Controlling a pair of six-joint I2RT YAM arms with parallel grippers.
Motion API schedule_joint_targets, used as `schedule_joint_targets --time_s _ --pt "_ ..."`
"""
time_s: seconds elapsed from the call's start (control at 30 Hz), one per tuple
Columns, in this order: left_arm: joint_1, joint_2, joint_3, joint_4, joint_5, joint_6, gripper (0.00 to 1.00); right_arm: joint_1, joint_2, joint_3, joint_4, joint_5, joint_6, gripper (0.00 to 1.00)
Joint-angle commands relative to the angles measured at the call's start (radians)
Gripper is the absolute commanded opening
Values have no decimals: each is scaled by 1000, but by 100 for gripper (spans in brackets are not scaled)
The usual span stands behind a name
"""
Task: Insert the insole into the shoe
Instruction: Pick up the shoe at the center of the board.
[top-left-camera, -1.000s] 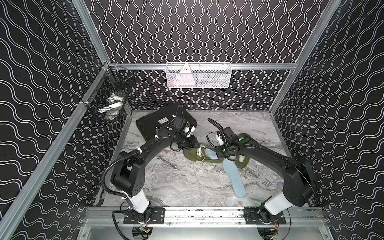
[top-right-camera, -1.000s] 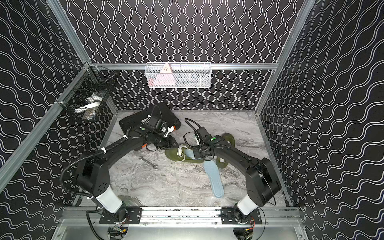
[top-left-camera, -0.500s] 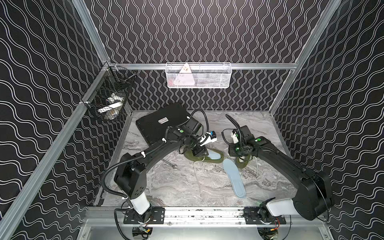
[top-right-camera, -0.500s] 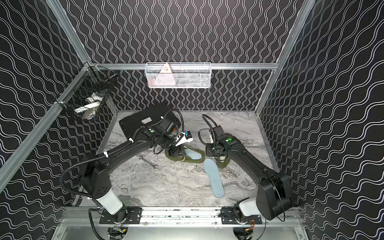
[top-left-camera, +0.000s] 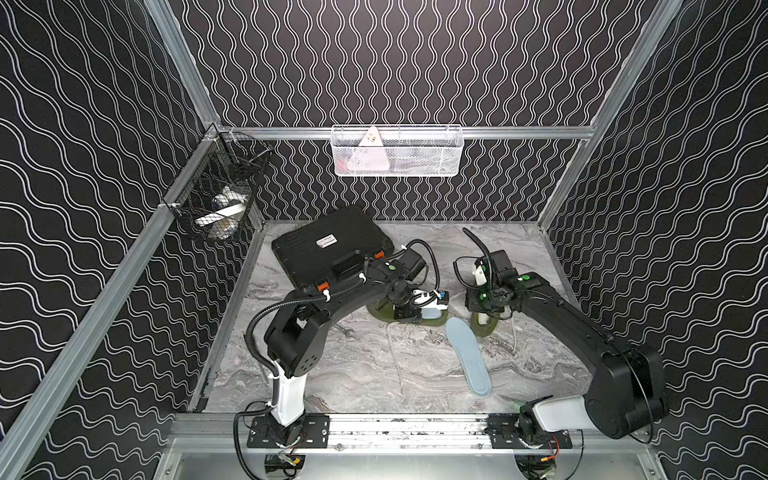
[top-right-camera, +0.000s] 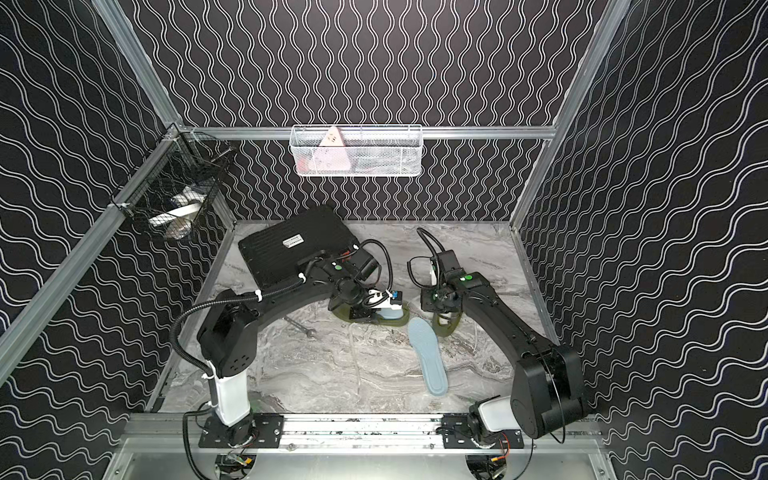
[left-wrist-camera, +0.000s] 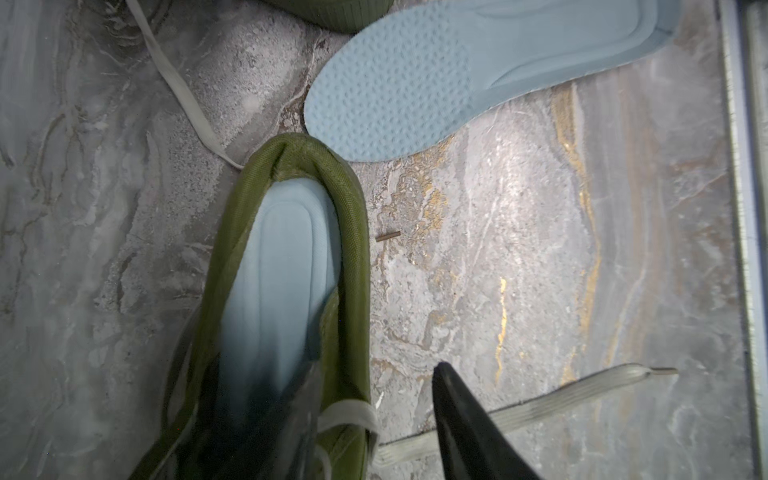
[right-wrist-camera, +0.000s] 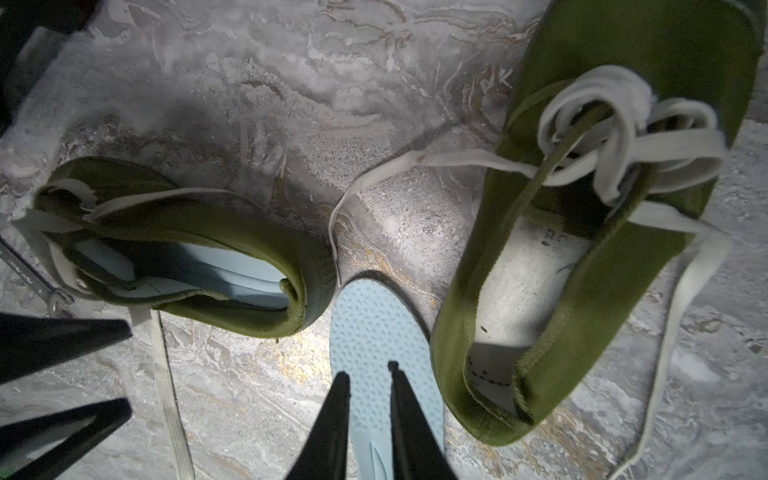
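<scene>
I see left gripper (right-wrist-camera: 131, 368) parted, empty, at the fitted shoe (left-wrist-camera: 353, 249); right gripper (right-wrist-camera: 368, 372) slightly parted, empty, above loose insole (right-wrist-camera: 374, 332) lying flat on the table (top-left-camera: 353, 374), just beside empty shoe (right-wrist-camera: 486, 249).

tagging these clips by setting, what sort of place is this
Most likely a robot lab cell: a left arm and right arm bolted to a rail, patterned panels on an aluminium frame boxing in a small table, and a white basket and black basket hung on the walls.
</scene>
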Motion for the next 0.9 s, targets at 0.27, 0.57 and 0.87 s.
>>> schedule_joint_targets --time_s 0.27,0.57,0.87 --pt "-16 87 68 -49 -176 104 44 -20 6 -6 -12 -30 -33 21" --pt "-27 120 80 -50 -240 91 17 -23 13 7 -21 -38 -42 21" --pt "-27 -11 22 3 -179 98 0 -23 20 5 -10 -93 -45 21"
